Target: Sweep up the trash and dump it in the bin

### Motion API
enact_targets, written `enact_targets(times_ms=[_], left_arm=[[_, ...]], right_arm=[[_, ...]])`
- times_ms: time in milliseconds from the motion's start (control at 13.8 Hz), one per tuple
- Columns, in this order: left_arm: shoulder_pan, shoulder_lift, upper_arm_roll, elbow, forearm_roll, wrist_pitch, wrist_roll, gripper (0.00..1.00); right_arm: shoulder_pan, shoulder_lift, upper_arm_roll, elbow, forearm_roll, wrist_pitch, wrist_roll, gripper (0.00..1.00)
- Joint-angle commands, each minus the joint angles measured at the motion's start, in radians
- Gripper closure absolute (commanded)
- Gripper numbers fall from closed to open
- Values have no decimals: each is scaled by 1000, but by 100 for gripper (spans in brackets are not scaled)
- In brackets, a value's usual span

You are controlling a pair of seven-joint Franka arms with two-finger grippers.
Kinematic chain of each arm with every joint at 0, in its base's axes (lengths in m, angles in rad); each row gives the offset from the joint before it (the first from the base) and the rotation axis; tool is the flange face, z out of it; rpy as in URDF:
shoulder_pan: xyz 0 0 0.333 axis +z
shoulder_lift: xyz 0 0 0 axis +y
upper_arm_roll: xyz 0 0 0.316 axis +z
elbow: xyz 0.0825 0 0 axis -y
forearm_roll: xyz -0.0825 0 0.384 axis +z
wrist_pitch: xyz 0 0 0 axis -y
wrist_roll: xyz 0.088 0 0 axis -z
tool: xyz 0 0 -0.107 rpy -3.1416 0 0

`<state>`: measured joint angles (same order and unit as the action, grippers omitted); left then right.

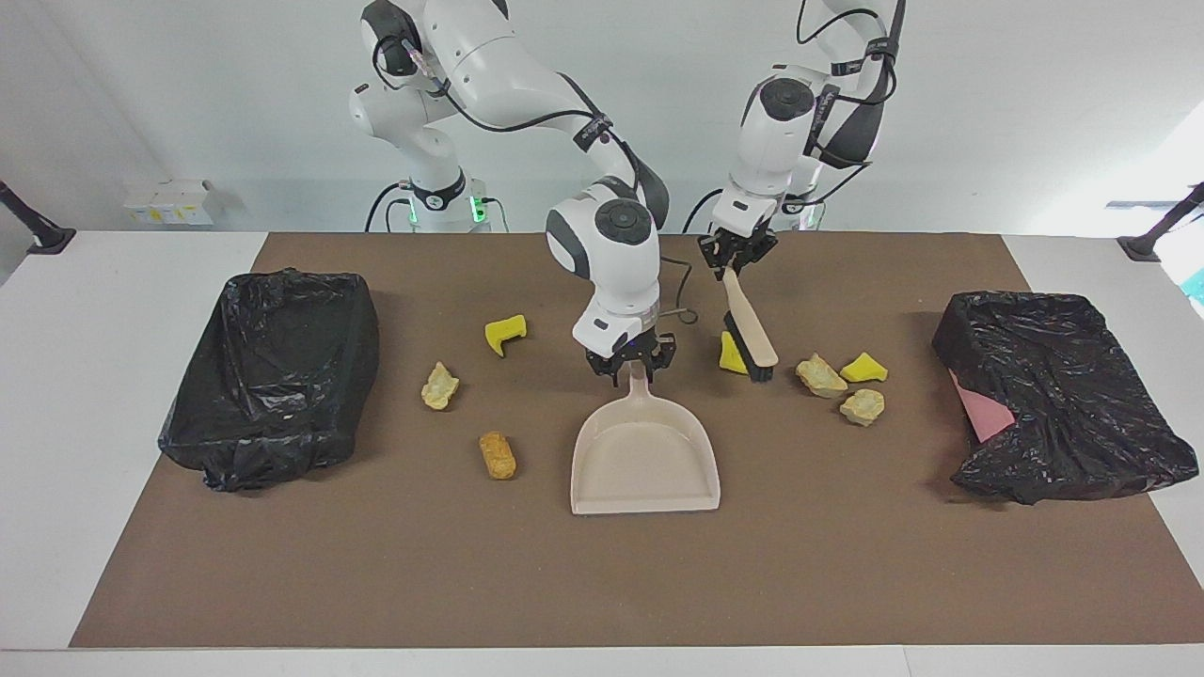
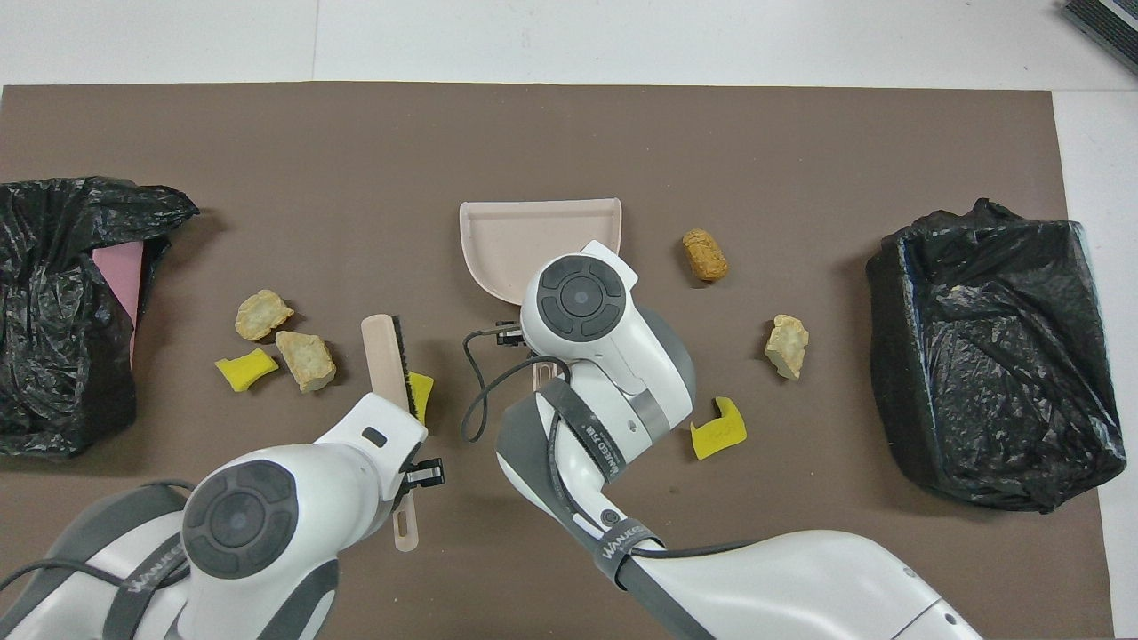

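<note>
The left gripper (image 1: 736, 260) is clamped on the handle of a brush (image 1: 750, 325), whose bristles are in the air above the mat, partly over a yellow sponge chunk (image 1: 730, 355). The right gripper (image 1: 631, 365) stands at the handle of the beige dustpan (image 1: 645, 455), but I cannot tell if its fingers grip it. The other trash lies on the brown mat (image 1: 847, 555) on both sides of the dustpan, between two black-lined bins (image 1: 273, 371) (image 1: 1063, 395).
</note>
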<state>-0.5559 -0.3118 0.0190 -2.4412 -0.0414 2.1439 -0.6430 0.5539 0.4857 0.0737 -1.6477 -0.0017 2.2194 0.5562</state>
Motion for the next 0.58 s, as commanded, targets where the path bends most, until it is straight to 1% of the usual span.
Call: enact_targets(times_ms=[0,145,362,506], left_arm=[[120,-6,-11,14,40,-33,107,100],[239,9,-11,21,40,-33,242,100],[402,26,-11,30,41,-29,357,100],[505,30,-11,30,41,-25,523,100]], right_arm=[[0,4,8,6,16,14,4,100],[-5,4,15,12,26,5,-3,100],[-22,-45,17,12,26,-32,-31,100],[-55,-90,15,11,23,-104,-205,100]])
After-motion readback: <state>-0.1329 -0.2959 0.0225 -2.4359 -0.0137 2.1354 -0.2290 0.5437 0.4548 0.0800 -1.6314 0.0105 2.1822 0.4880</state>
